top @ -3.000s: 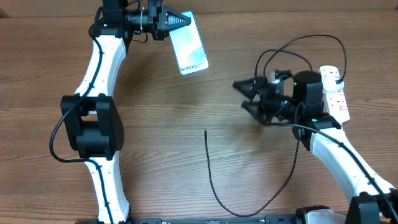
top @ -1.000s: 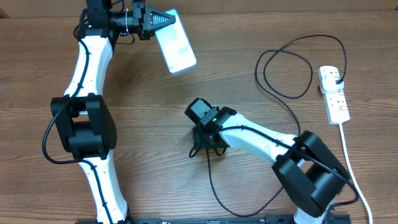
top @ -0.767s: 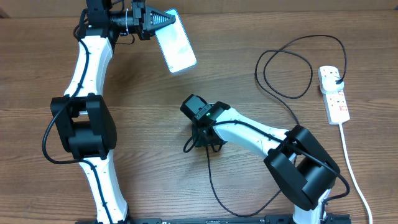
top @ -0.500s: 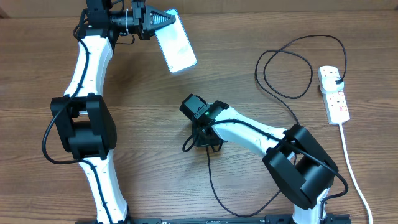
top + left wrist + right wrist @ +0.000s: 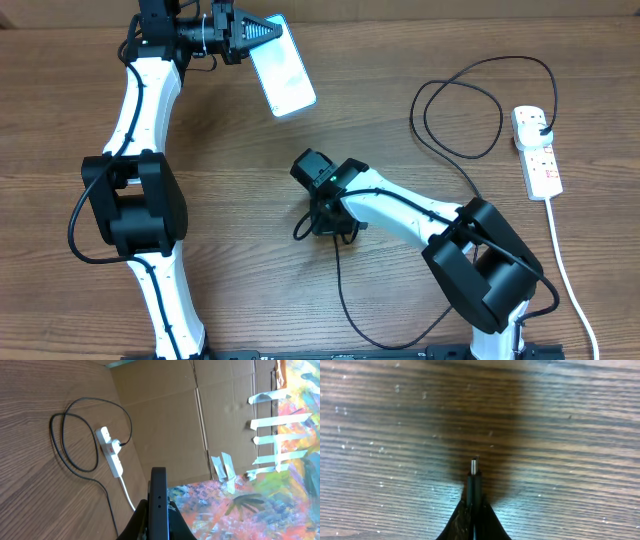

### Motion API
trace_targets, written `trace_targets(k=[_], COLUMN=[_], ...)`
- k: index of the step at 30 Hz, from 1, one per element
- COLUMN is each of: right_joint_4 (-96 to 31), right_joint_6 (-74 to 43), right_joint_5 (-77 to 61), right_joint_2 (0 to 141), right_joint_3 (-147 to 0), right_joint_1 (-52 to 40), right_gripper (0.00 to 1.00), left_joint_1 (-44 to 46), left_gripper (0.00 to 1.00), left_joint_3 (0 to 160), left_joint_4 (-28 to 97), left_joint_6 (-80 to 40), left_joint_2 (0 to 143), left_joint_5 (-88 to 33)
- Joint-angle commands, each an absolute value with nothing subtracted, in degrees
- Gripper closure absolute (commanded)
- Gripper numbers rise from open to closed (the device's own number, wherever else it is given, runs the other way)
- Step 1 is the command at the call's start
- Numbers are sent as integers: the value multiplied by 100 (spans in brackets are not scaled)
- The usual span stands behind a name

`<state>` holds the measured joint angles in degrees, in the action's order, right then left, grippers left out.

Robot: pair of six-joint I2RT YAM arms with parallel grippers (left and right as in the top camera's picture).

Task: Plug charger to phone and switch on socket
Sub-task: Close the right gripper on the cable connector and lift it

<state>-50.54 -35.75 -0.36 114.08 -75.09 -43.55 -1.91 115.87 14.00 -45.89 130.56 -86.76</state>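
The phone (image 5: 283, 68), its screen glowing pale blue, is held off the table at the back left with my left gripper (image 5: 247, 34) shut on its end. In the left wrist view the phone's black edge (image 5: 158, 485) stands upright between the fingers of that gripper (image 5: 158, 511). The charger cable (image 5: 341, 285) runs from mid-table in a loop to its plug (image 5: 541, 124) in the socket (image 5: 537, 152). My right gripper (image 5: 324, 226) is shut on the cable just behind the connector tip (image 5: 474, 466), low over the wood; in the right wrist view the gripper (image 5: 474, 506) pinches it.
The socket's white cord (image 5: 570, 270) trails toward the front right edge. A slack coil of the charger cable (image 5: 460, 110) lies left of the socket. In the left wrist view, the socket (image 5: 111, 452) lies before a cardboard wall (image 5: 165, 415).
My right gripper has shut on the cable end at mid-table, and the arm has shifted slightly left. The left arm and the phone have stayed still.
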Motion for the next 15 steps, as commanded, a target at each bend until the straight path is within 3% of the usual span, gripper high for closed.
trace_targets(k=[1, 8, 15], right_joint_4=[-5050, -4703, -3505], right_joint_6=[-3575, -3393, -2480], right_joint_5=[-469, -2106, -4899], right_joint_2=[11454, 11410, 11410], right_joint_3=[-7686, -7686, -7686], right_joint_1=[-3990, -2965, -2169], right_gripper=[96, 96, 96], left_joint_1=[-187, -187, -185], left_gripper=[96, 96, 96], left_joint_3=[11677, 11679, 11679], left_joint_4=[1391, 1391, 1385], left_joint_6=[-4630, -4630, -4779], left_joint_2=[13039, 13039, 13039], left_joint_5=[-8818, -8814, -8838])
